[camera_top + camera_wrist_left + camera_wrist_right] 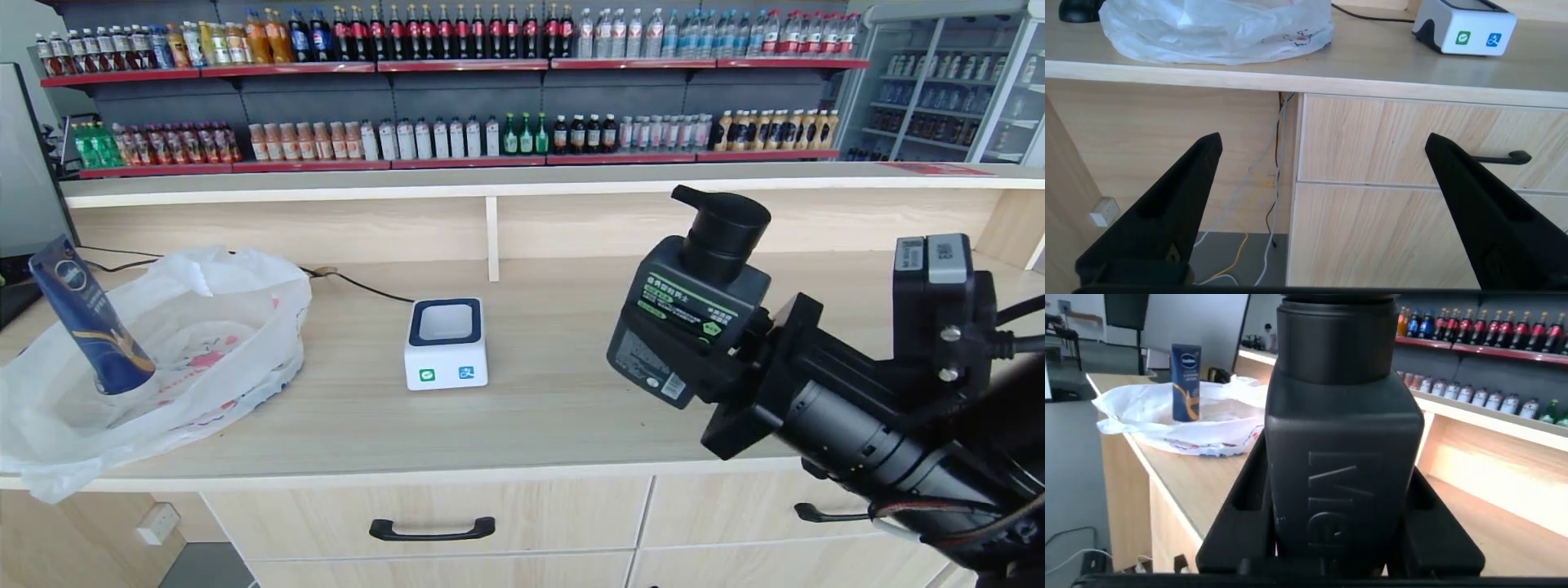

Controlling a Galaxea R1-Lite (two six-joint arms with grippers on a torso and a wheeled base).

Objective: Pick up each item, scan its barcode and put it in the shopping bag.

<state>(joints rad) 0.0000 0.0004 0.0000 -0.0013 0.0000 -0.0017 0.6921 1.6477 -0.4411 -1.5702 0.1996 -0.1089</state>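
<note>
All 3 views share shopping bag point(245, 327).

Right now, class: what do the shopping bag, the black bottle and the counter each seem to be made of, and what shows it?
Shopping bag: thin plastic film, translucent white, faintly glossy; it lies in soft crumpled folds. Black bottle: probably hard plastic, matte; raised moulded letters on its side. Counter: pale wood grain, smooth; solid wood or laminate cannot be told.
</note>
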